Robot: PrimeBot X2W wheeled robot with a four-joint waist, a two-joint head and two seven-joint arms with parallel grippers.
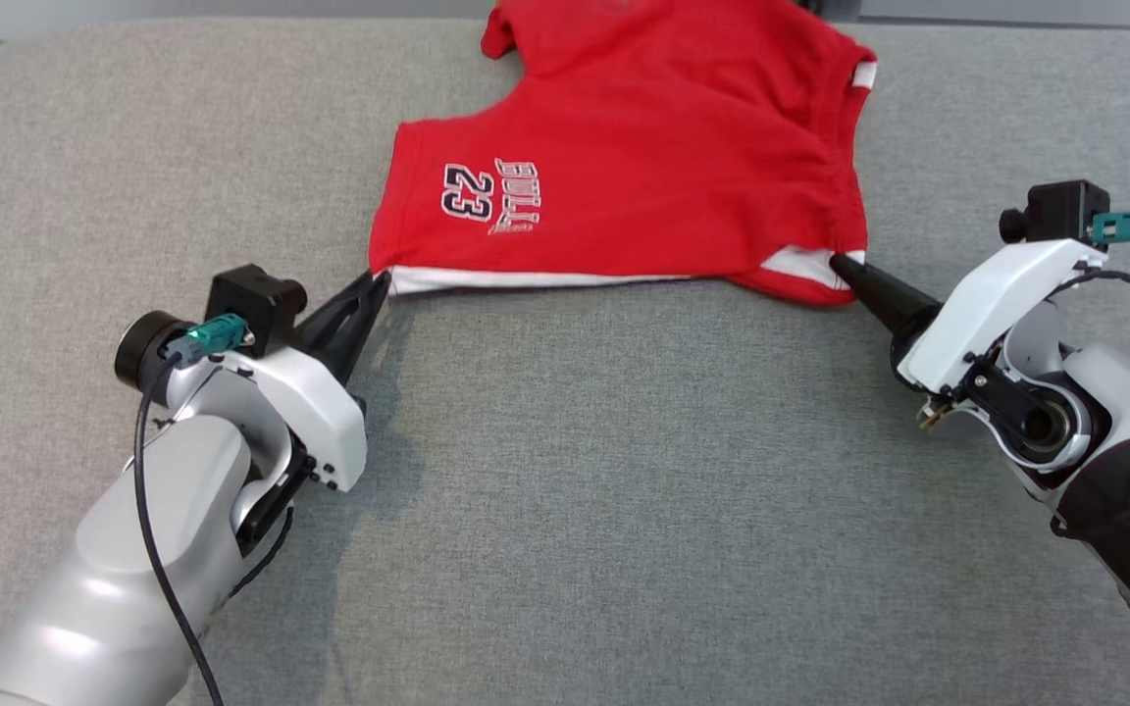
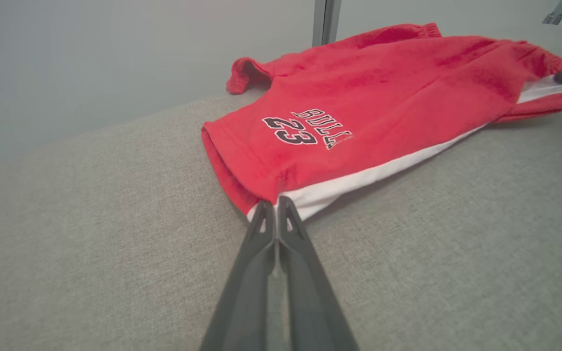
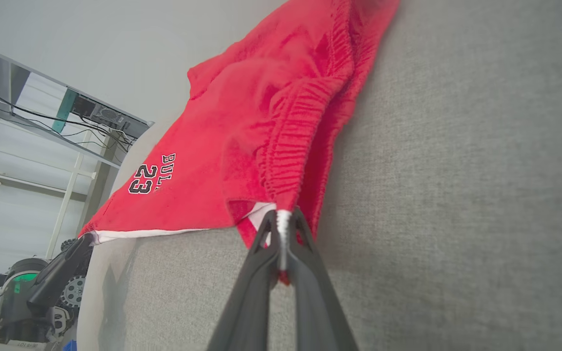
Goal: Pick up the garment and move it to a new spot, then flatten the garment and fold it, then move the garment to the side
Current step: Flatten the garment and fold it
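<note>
The garment (image 1: 643,167) is a pair of red shorts with white side stripes and "BULLS 23" print, spread on the grey fabric surface (image 1: 565,471). My left gripper (image 1: 381,281) is shut on its near left corner, at the white stripe; the left wrist view shows the garment (image 2: 359,122) pinched at the tips of my left gripper (image 2: 275,204). My right gripper (image 1: 838,261) is shut on the near right corner by the waistband. In the right wrist view the garment (image 3: 261,146) has white and red cloth caught between the fingers of my right gripper (image 3: 283,217). The near edge stretches between both grippers.
The grey surface spreads wide in front of the garment, between the two arms. Its far edge runs under the far part of the garment. In the right wrist view a metal shelf frame (image 3: 66,161) with cables stands beyond the surface, and my left gripper (image 3: 66,263) shows at lower left.
</note>
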